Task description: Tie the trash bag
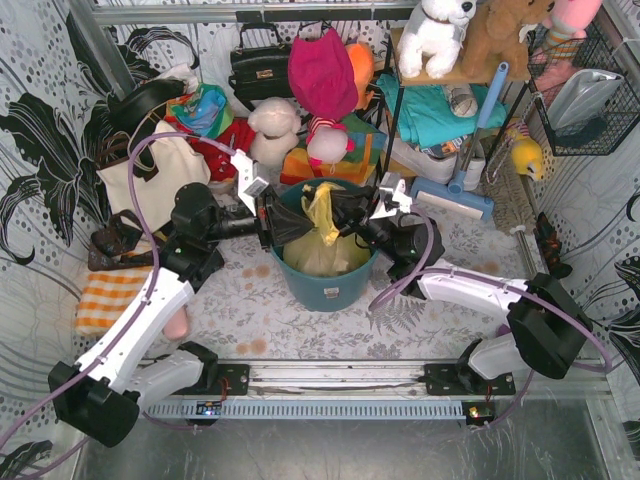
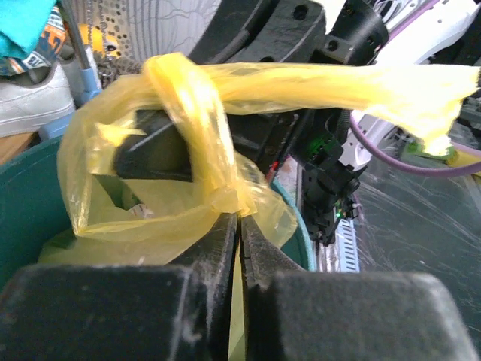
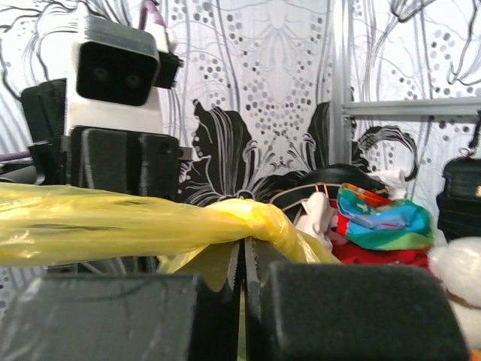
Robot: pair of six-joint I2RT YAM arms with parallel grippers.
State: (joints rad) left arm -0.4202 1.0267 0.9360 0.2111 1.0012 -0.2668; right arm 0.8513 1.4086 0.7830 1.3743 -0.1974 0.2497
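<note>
While the trash bag (image 1: 322, 240) sits in the teal bin (image 1: 332, 298) on the tabletop (image 1: 245, 305), the left pincer (image 2: 239, 226) and right pincer (image 3: 242, 256) each clench one of its twisted tails. A loose first wrap shows; tightening seems left.

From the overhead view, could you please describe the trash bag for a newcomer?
Find the round teal bin in the middle of the view. The trash bag sits in it, its top twisted and pinched by the left gripper and right gripper. It is the only thin, translucent yellow plastic there.
</note>
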